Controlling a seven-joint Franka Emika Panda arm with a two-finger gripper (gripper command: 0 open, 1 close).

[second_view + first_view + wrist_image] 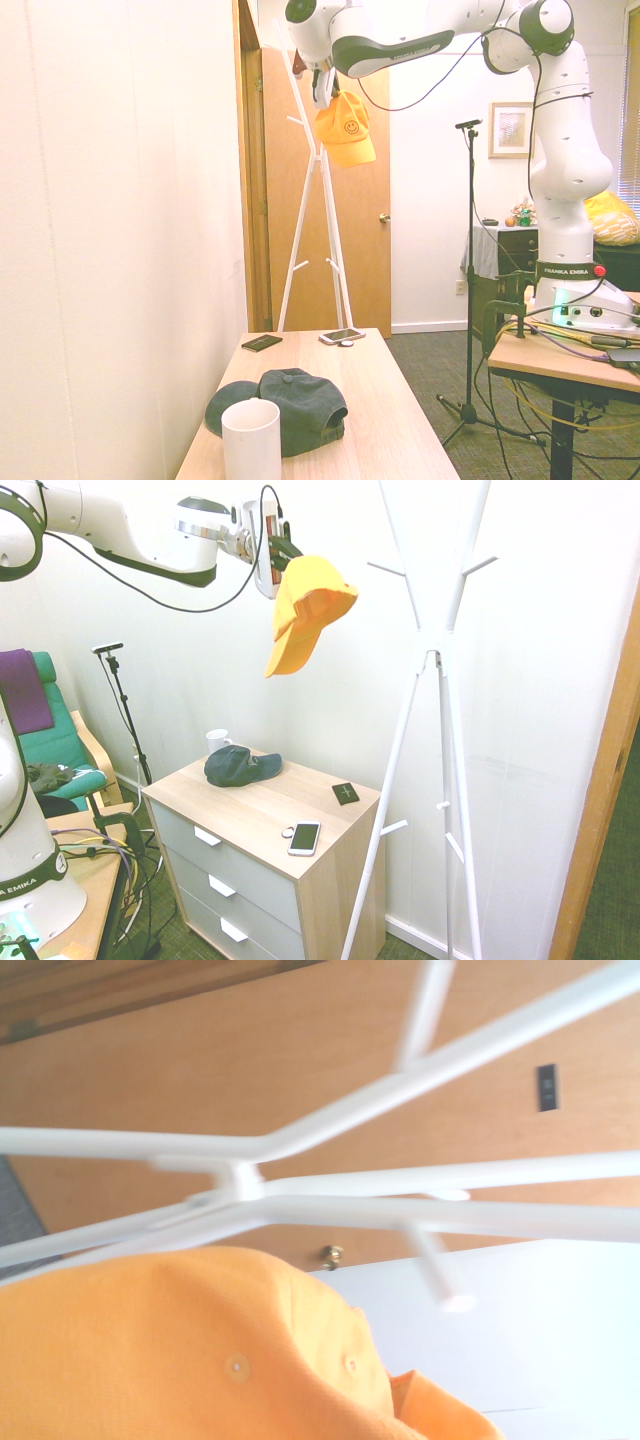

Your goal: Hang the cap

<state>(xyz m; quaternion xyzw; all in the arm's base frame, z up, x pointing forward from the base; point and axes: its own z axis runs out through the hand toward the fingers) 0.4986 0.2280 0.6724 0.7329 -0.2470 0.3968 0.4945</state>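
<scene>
While gripper [283,552] clamps cap [305,610], coat rack [435,640] stands apart.

Coat rack [432,650] pegs ahead — gap before them seemingly open.

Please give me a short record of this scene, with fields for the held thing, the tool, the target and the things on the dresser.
held thing: yellow cap, hanging from the tool
tool: shut on the cap, high up
target: white coat rack, cap not yet on a peg
on dresser: dark cap, white mug, phone, small black item
</scene>
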